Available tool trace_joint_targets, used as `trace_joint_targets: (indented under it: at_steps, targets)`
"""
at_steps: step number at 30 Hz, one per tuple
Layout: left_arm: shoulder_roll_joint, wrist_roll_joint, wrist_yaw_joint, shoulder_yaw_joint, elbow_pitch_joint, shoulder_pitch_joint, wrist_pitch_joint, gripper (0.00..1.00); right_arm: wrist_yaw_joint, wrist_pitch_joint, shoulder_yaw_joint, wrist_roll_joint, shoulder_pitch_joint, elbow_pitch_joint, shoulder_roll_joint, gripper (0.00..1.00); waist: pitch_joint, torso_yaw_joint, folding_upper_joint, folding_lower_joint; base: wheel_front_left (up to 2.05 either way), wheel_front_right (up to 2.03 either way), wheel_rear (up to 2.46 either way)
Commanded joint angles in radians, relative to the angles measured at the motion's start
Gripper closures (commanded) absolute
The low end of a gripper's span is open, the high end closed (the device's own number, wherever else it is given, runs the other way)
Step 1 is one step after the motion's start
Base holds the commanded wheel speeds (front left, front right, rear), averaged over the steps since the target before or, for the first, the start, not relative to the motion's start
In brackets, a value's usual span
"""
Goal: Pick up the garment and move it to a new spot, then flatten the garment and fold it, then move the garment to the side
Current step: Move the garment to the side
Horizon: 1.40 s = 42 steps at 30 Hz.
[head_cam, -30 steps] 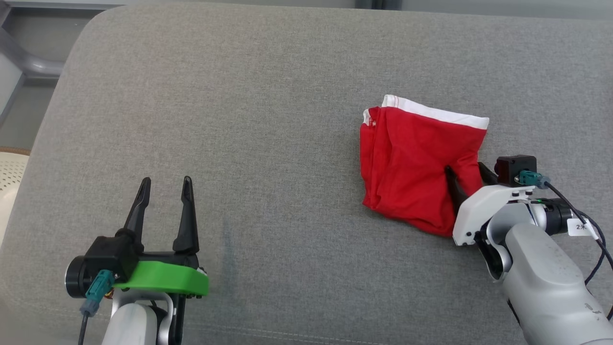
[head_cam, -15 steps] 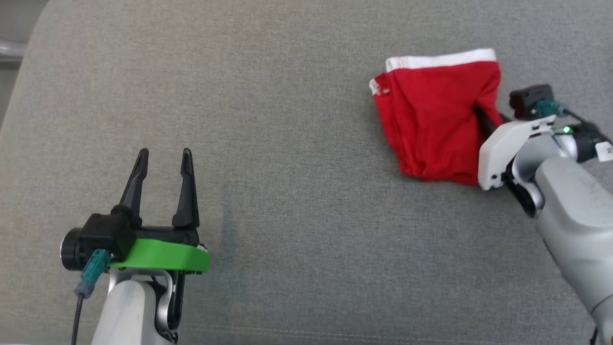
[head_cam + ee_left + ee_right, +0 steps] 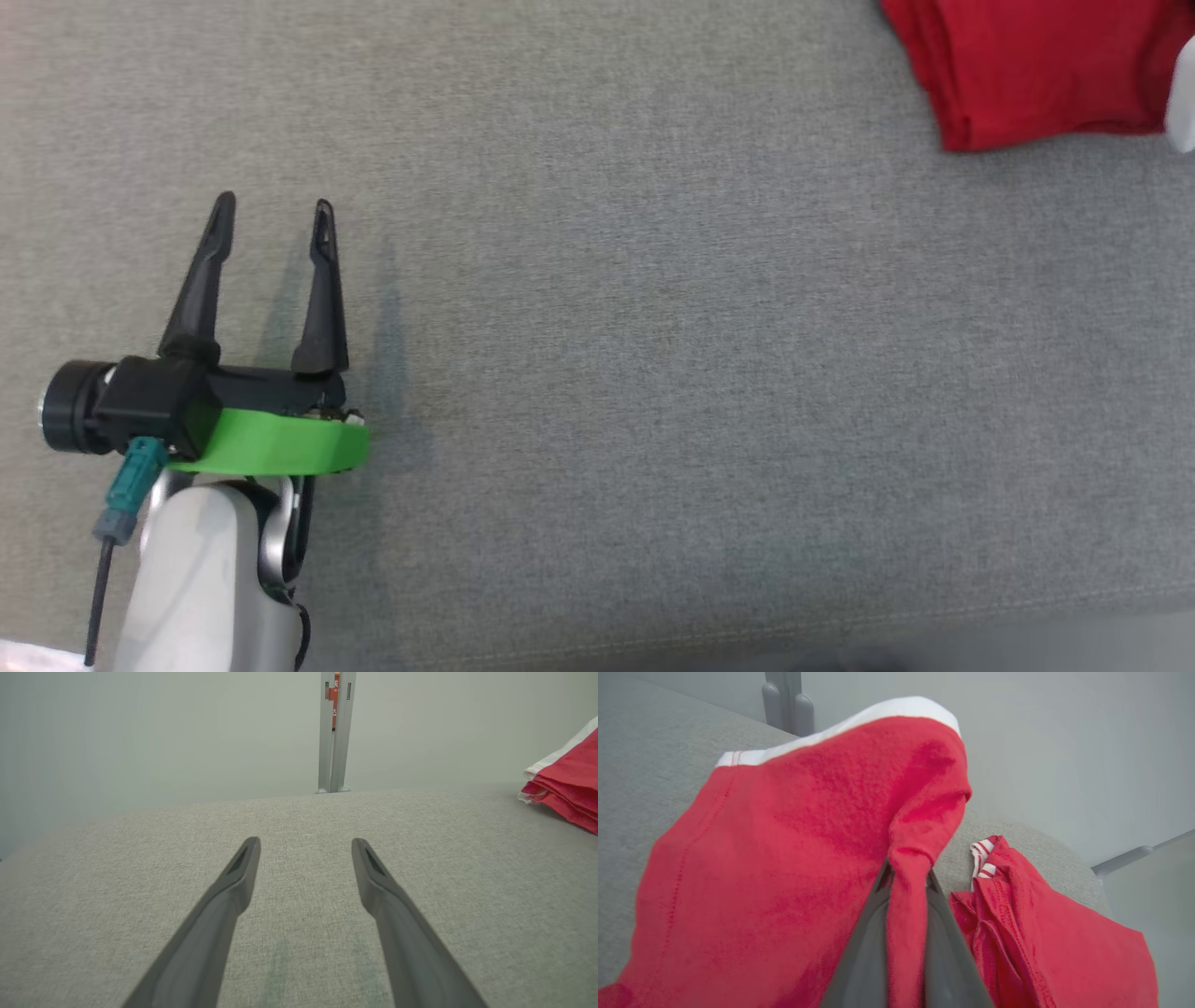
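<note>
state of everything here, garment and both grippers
garment: folded into a layered packet, one fold pinched up
right gripper: shut on that fold of the garment
left gripper: open, holding nothing

Surface: grey woven upholstery (image 3: 653, 373) spreads under and ahead of the left gripper (image 3: 304, 843), evenly lit.
Wall: a plain pale wall (image 3: 140, 728) rises beyond the cushion's far edge, straight ahead of that gripper.
Post: a grey metal upright (image 3: 336, 732) with an orange-red label stands at the wall, just right of the fingers' line.
Seam: a stitched seam (image 3: 840, 623) runs along the cushion's edge behind the gripper's wrist.
Rail: a grey rail (image 3: 1134, 861) slants past the cushion's rounded corner, ahead and right of the right gripper (image 3: 908, 872).
</note>
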<state>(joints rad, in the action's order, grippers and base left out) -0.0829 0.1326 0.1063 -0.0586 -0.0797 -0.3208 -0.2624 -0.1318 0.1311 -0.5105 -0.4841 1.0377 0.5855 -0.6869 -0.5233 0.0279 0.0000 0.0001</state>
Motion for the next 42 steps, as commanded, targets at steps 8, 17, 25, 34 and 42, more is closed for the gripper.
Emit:
trace_joint_targets:
  at_steps: [8,17,25,34,42]
  targets:
    - [-0.069,-0.033,0.010,0.015,0.061,-0.039,-0.003,0.00,0.003,0.043,0.078,-0.046,0.075,-0.066,-0.125,1.00,-0.167,-0.191,0.0000,-0.0001,0.00,0.00,0.00]
    - [-0.102,-0.040,0.010,0.012,0.124,-0.016,0.005,0.00,0.003,0.036,0.120,-0.074,0.115,0.002,-0.172,1.00,-0.195,-0.244,0.0000,-0.0001,0.00,0.00,0.00]
    - [-0.113,-0.038,0.009,-0.002,0.149,-0.028,0.028,0.00,0.003,-0.005,0.101,-0.016,0.227,0.155,-0.129,1.00,-0.226,-0.231,0.0000,-0.0001,0.00,0.00,0.00]
    - [-0.106,-0.032,-0.003,-0.014,0.155,-0.029,0.021,0.00,0.003,-0.090,0.094,0.111,0.342,0.342,-0.101,0.00,-0.221,-0.210,0.0000,-0.0001,0.00,0.00,0.00]
    - [-0.099,-0.016,-0.012,-0.009,0.120,-0.001,0.007,0.00,0.003,-0.229,0.105,0.131,0.373,0.402,-0.026,0.00,-0.148,-0.206,0.0000,-0.0001,0.00,0.00,0.00]
